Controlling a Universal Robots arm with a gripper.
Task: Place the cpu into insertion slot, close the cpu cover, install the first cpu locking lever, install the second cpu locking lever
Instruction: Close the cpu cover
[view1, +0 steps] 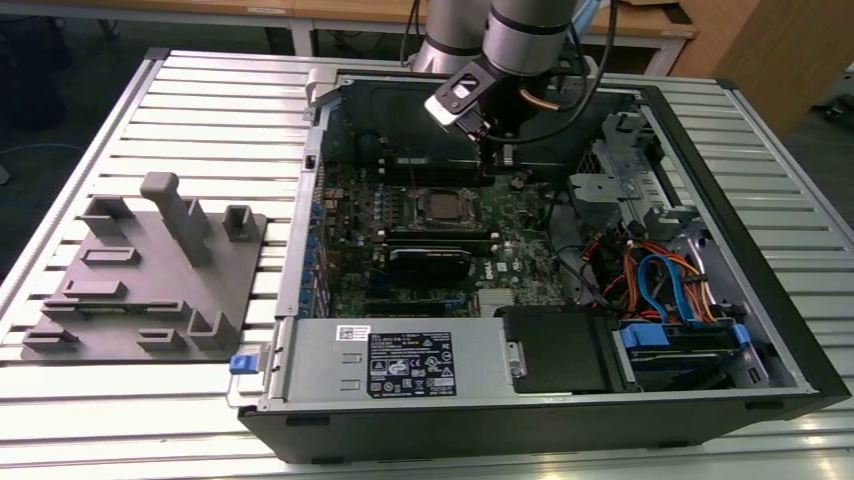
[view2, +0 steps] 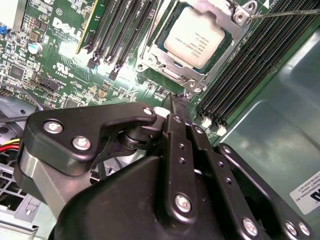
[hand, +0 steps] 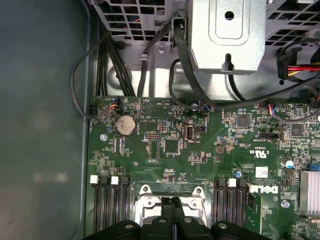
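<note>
The cpu (view2: 195, 37), a square chip with a dull silver top, lies in the insertion slot (view1: 437, 205) on the green board. The cpu cover (view2: 172, 75), a grey metal frame, lies flat around it. A thin metal lever rod (view2: 285, 12) runs out from the cover's corner screw. My gripper (view2: 176, 100) is shut with nothing between its black fingers. Its tip hovers just off the cover's near corner. In the first wrist view the gripper (hand: 170, 202) stands over the cover's frame (hand: 148, 191). In the exterior view the gripper (view1: 497, 152) hangs inside the case, behind the slot.
The open computer case (view1: 747, 130) lies on a slatted metal table (view1: 200, 100). Long black memory slots (view2: 250, 60) flank the socket. Cables (hand: 185, 55) and a metal drive cage (hand: 227, 35) stand beyond the board. A grey fixture block (view1: 147, 270) sits at the exterior view's left.
</note>
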